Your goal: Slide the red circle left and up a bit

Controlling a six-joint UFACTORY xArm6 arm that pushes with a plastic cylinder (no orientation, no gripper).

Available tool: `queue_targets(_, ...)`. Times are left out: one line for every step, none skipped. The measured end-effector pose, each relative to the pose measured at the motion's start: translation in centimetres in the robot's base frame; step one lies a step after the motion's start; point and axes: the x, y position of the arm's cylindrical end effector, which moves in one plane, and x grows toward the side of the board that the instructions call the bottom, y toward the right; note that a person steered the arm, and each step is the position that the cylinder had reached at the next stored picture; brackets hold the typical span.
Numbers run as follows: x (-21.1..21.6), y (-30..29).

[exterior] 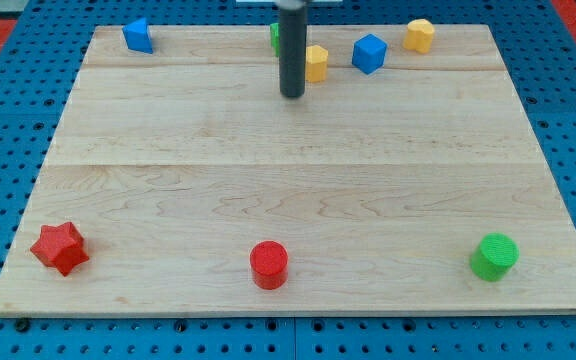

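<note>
The red circle [268,264] stands upright on its flat end near the desk [298,190] bottom edge, a round block without any long axis. The tip [292,95] is moving well above it, touching nothing, just left of a yellow block [316,63].

Rod [292,45] hides most of green block [275,37]; shape unclear.

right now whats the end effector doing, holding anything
My tip: no jaws, holding nothing, touching no block; just left of a yellow block, far above the red circle.
</note>
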Motion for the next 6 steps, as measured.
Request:
queue_targets(9.1,7.4)
queue_targets(21.2,7.3)
queue_targets(24.7,3.3)
queue_targets(23.6,1.7)
queue_targets(18.6,0.1)
queue_targets(23.7,1.1)
